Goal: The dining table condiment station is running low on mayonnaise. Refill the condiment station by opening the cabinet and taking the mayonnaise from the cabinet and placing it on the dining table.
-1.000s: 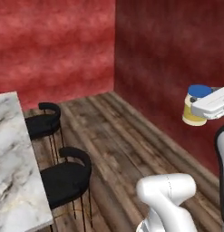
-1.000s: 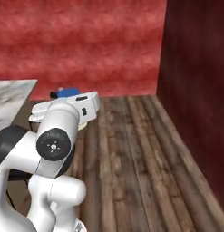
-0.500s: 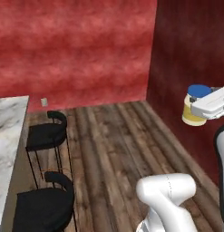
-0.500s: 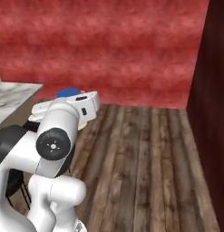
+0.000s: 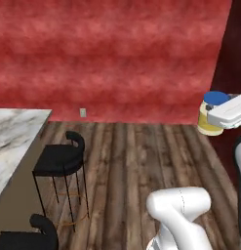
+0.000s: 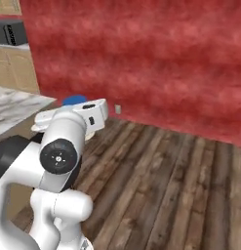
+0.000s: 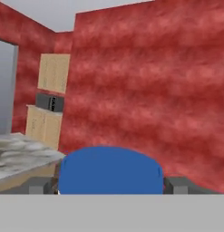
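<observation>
My gripper (image 5: 214,115) is shut on the mayonnaise (image 5: 205,123), a pale-yellow jar with a blue lid, held high above the wooden floor at the right edge of the left base view. In the hand view the blue lid of the mayonnaise (image 7: 109,170) sits between the two dark fingertips (image 7: 178,184) of the gripper (image 7: 109,186). In the right base view the lid of the mayonnaise (image 6: 75,100) peeks over the arm. The marble dining table (image 5: 14,131) lies to the left, apart from the jar; its top is also visible as the dining table (image 6: 17,105) and the dining table (image 7: 20,155). The cabinet is beyond the table.
Two black stools (image 5: 61,158) stand along the table's side. Wooden floor (image 5: 136,156) runs to a red wall (image 5: 117,58). A tan wall unit (image 7: 53,72) hangs over a black appliance (image 7: 50,103) and low tan cupboards beyond the table.
The whole picture has swung: the camera turned with the base, so wall, stools and table slid across both base views. The jar stays in the gripper as before.
</observation>
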### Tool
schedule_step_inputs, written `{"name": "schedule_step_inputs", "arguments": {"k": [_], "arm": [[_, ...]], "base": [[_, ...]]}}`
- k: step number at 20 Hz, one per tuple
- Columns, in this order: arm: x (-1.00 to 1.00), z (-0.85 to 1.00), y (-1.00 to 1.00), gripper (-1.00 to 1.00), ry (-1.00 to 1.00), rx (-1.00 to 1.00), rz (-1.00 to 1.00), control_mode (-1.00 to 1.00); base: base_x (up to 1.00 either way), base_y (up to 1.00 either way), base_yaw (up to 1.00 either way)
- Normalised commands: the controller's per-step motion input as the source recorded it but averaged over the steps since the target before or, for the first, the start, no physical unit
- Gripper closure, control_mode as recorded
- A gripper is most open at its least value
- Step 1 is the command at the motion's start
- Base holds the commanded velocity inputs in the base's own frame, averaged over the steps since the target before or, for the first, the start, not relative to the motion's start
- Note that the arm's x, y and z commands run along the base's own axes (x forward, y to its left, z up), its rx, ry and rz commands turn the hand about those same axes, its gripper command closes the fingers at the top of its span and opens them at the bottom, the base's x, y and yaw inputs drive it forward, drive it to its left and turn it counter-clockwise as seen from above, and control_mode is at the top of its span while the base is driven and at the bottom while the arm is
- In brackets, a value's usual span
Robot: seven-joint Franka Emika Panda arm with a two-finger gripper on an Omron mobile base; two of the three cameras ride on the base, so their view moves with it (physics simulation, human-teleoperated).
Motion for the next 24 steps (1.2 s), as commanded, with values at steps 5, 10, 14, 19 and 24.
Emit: {"name": "schedule_step_inputs", "arguments": {"k": [5, 10, 14, 19, 24], "arm": [[0.00, 0.00, 0.00, 1.00, 0.00, 0.00, 0.00, 1.00], [0.00, 0.00, 0.00, 1.00, 0.00, 0.00, 0.00, 1.00], [0.00, 0.00, 0.00, 1.00, 0.00, 0.00, 0.00, 1.00], [0.00, 0.00, 0.00, 1.00, 0.00, 0.00, 0.00, 1.00], [0.00, 0.00, 0.00, 1.00, 0.00, 0.00, 0.00, 1.00]], "base": [[1.00, -0.14, 0.63], [0.76, -0.03, 0.72], [0.43, 0.00, 0.77], [0.03, 0.24, 0.68], [0.03, 0.34, 0.58]]}}
